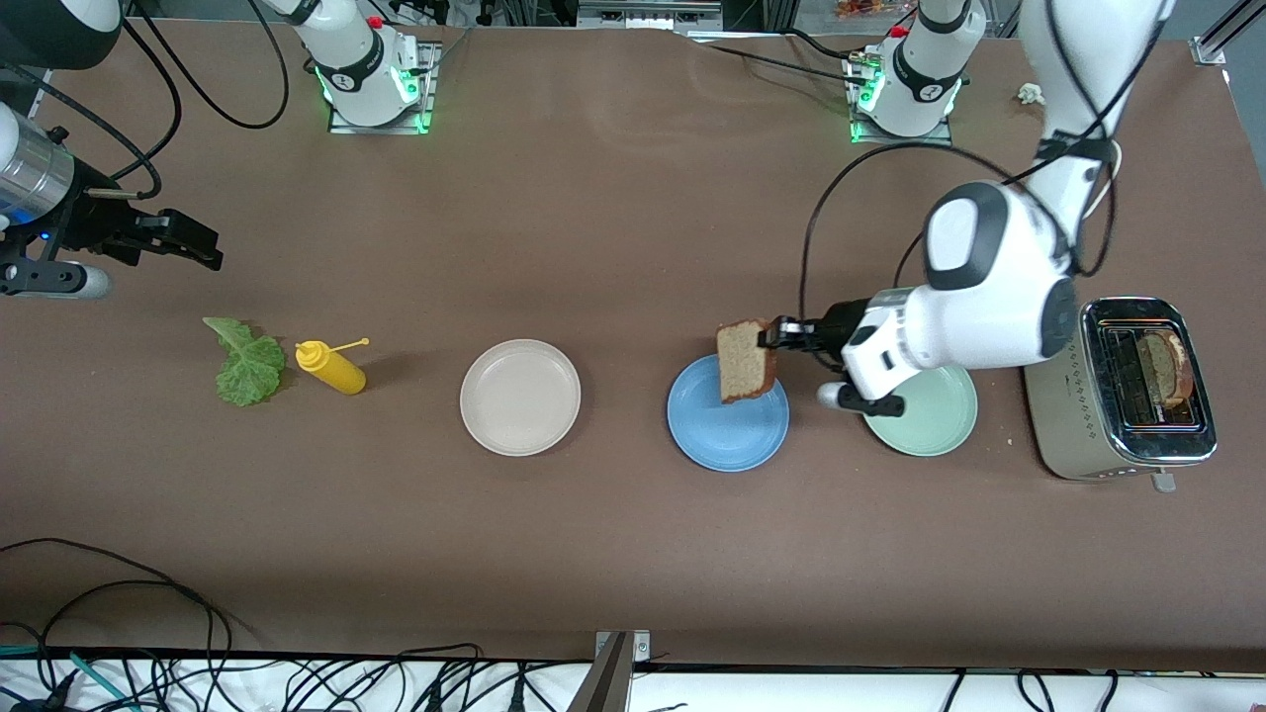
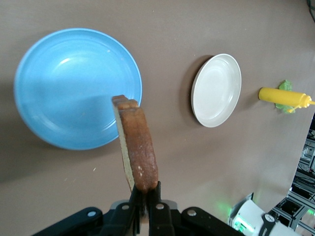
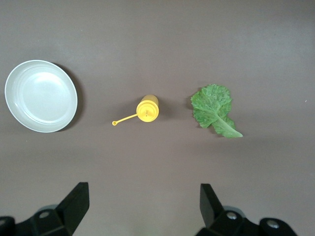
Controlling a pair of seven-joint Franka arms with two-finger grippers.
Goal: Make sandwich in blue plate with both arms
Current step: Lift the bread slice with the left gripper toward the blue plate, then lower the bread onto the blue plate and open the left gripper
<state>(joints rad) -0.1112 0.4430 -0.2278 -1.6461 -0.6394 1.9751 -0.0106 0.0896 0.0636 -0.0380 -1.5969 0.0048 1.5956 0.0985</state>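
Currently, by item:
Bread slice (image 1: pixel 746 359): brown wholemeal, darker crust along its edge, held on edge and upright in the air over the blue plate.
Blue plate (image 1: pixel 727 435): round, sky-blue, shallow with a raised rim, bare; on the table (image 1: pixel 613 247) between the beige plate (image 1: pixel 520 397) and the mint-green plate (image 1: pixel 935 425).
Left gripper (image 1: pixel 774 334): pressed together on the slice's crust edge, over the blue plate's rim.
Right gripper (image 1: pixel 203 247): fingers spread wide, holding nothing, waiting above the table at the right arm's end.
Lettuce leaf (image 1: pixel 244 362): crinkled green, flat on the table, just beside the yellow squeeze bottle (image 1: pixel 331 367).
Toaster (image 1: pixel 1128 391): second brown slice (image 1: pixel 1165 364) standing in one slot.
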